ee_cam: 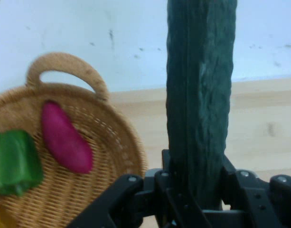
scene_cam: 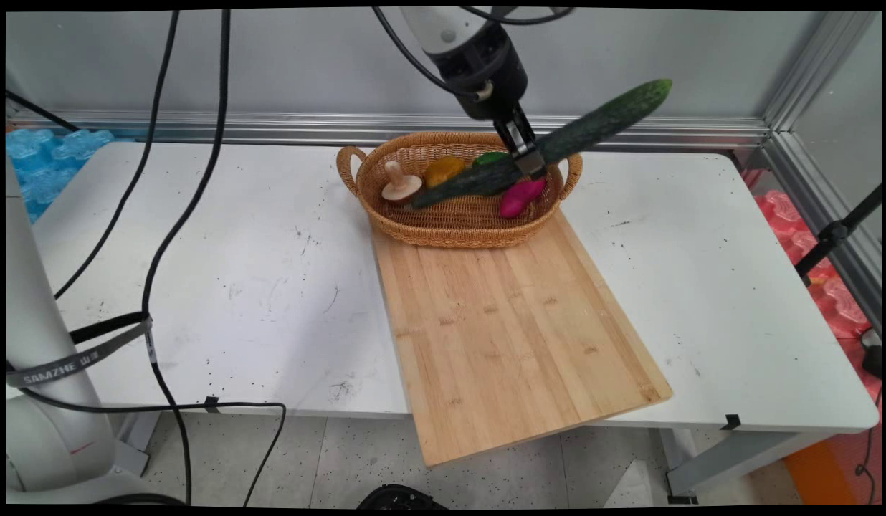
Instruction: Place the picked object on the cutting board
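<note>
While your tool (scene_cam: 529, 162) hangs over the wicker basket (scene_cam: 457, 228), note from the left: mushroom (scene_cam: 400, 185), orange piece (scene_cam: 444, 170), green pepper (scene_cam: 490, 158), magenta piece (scene_cam: 522, 197). Tool clamped on the cucumber (scene_cam: 593, 129), raised aslant above the basket. Cutting board (scene_cam: 515, 330) nearer, on the table (scene_cam: 256, 287).

Main view taken from fixed camera above near side of surface (scene_cam: 235, 287), aimed down across it toward wall. Hand view taken close, along pincer (ee_cam: 197, 190). Shared by both: cucumber (scene_cam: 558, 143), basket (scene_cam: 457, 222), board (scene_cam: 515, 322).
</note>
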Action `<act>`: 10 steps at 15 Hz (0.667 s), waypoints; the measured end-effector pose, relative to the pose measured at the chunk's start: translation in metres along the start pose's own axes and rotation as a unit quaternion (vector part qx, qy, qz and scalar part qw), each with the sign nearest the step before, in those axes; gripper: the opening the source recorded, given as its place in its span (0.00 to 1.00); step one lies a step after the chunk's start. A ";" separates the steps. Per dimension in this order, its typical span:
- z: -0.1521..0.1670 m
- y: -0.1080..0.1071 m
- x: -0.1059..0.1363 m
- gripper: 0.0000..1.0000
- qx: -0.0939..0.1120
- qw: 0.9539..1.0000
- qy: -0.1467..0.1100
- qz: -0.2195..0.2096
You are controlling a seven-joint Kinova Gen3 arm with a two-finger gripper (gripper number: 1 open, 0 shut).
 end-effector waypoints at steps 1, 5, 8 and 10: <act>0.001 0.010 0.000 0.00 0.001 1.000 -0.004 -0.013; 0.009 0.043 0.004 0.00 0.006 0.998 -0.017 -0.053; 0.020 0.064 0.006 0.00 0.012 0.996 -0.030 -0.082; 0.027 0.071 0.006 0.00 0.017 0.995 -0.037 -0.094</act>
